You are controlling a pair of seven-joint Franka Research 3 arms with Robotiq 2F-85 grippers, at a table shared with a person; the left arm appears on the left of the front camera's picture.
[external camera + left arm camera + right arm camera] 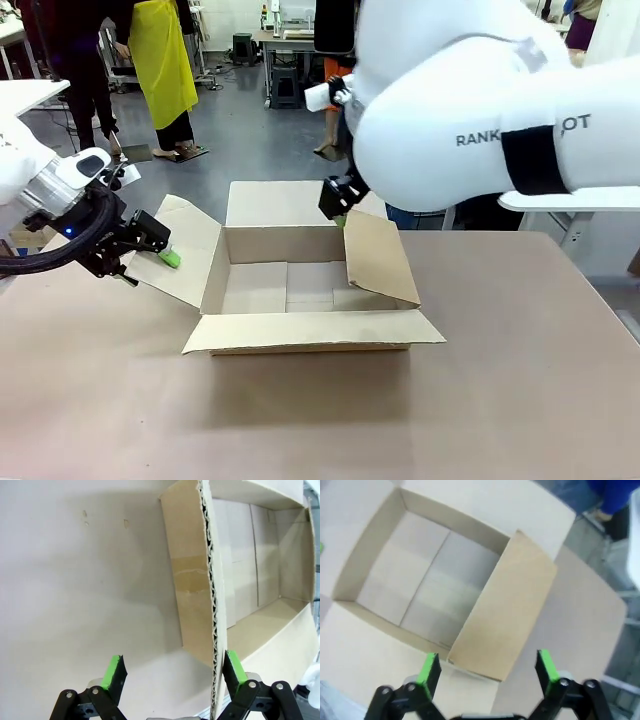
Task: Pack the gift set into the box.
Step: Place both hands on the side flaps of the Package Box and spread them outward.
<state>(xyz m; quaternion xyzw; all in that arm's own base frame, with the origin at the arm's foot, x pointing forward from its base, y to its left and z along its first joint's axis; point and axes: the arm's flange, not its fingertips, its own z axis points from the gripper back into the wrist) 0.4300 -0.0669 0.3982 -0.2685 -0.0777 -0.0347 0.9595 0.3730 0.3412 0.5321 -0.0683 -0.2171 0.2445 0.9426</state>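
Observation:
The box (285,246) stands open at the middle of the table, three flaps spread, the right flap folded inward, and nothing inside it. My left gripper (150,267) is open at the box's left flap (190,250). In the left wrist view that flap's corrugated edge (212,605) runs between the fingers, close to the right finger (234,666), with the left gripper (174,672) open around it. My right gripper (340,210) hovers open over the far corner of the right flap (378,258). The right wrist view has the right gripper (487,667) above that flap (507,605) and the box (367,555). The gift set is out of view.
My right arm's large white link (480,110) fills the upper right of the front view. Bare brown table (320,420) lies in front of the box. People stand on the floor beyond the far edge, one in a yellow apron (165,60).

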